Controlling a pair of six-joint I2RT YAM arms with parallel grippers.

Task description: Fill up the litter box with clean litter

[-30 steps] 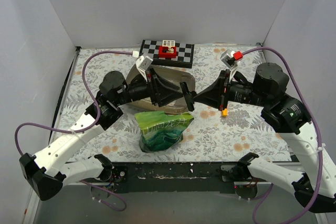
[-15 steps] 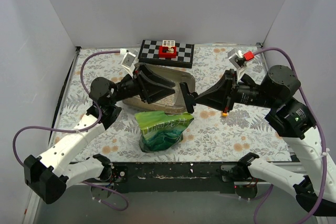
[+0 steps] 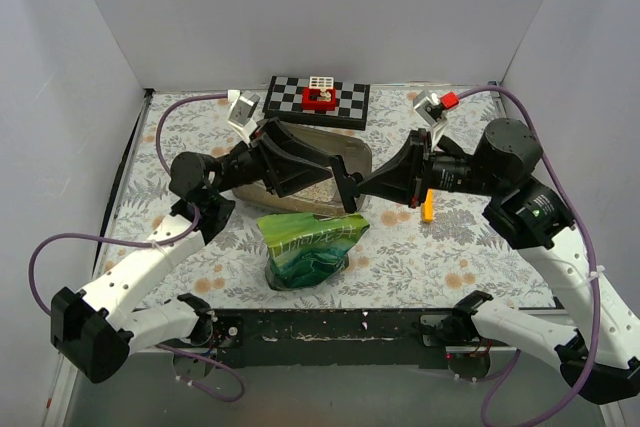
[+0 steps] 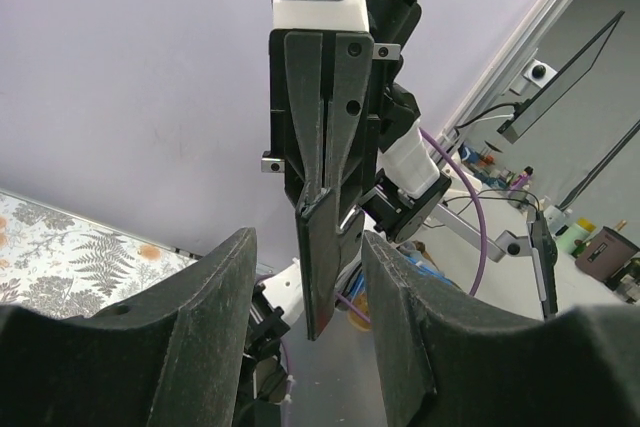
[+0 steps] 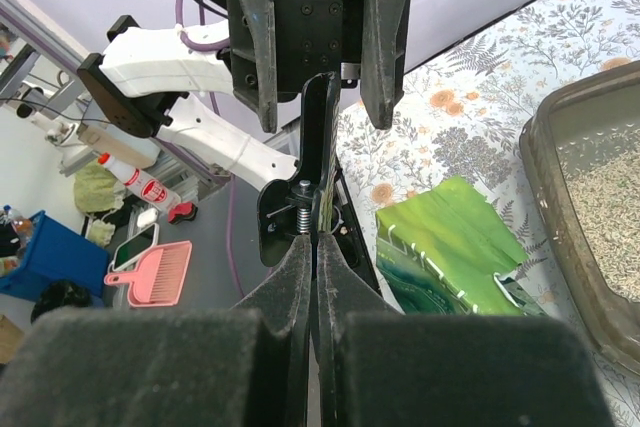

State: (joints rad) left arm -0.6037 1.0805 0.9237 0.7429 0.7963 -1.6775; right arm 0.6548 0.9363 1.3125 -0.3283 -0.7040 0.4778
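I can read no words or numbers anywhere. The green bag carries white marks (perhaps lettering, too blurred for me to tell), and the red label on the bottle beyond the table is illegible.

Bench: covered by a white sheet printed with grey ferns and orange flowers; black strip along the near edge.
Enclosure: plain pale lilac-grey panels on three sides: back wall, left wall, right wall.
Light: even, diffuse, soft shadows only.
Right wrist view, beyond the bench: grey floor, blue bin, pink dustpan, white bottle with a red label, and a green crumpled lump, possibly cloth.
Left wrist view, beyond the panels: metal frame rail, dark monitor on an arm, small clutter at lower right, too small to identify.
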